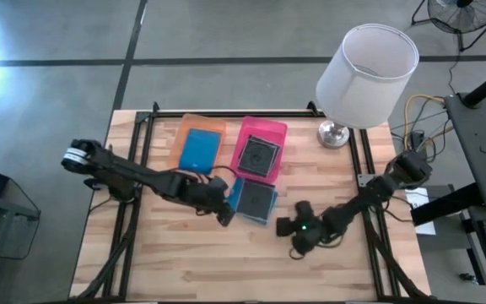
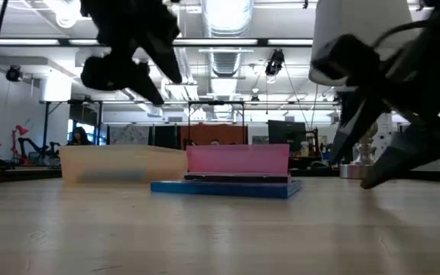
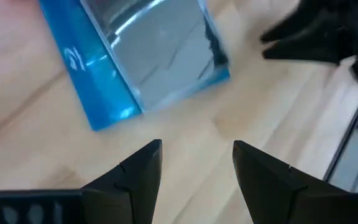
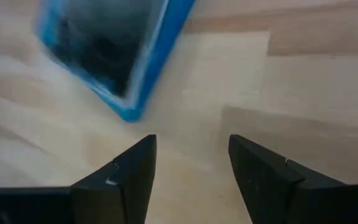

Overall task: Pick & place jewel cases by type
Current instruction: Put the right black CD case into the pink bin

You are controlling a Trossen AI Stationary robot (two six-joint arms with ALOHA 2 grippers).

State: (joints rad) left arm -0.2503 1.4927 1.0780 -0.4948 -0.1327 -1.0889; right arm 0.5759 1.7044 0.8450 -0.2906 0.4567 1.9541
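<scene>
A blue jewel case with a dark front (image 1: 254, 201) lies flat on the table in front of the pink tray; it also shows in the left wrist view (image 3: 142, 59), the right wrist view (image 4: 107, 50) and the low view (image 2: 224, 186). A bright blue case (image 1: 197, 150) lies in the orange tray (image 1: 181, 127). A dark case (image 1: 257, 155) lies in the pink tray (image 1: 270, 128). My left gripper (image 1: 224, 215) (image 3: 194, 158) is open and empty just left of the loose case. My right gripper (image 1: 283, 226) (image 4: 191, 155) is open and empty just right of it.
A table lamp with a white shade (image 1: 367, 74) stands at the far right corner on a metal foot (image 1: 333, 133). Bare wood lies toward the near edge (image 1: 243, 270). Black frame rails (image 1: 137, 152) run along both sides of the table.
</scene>
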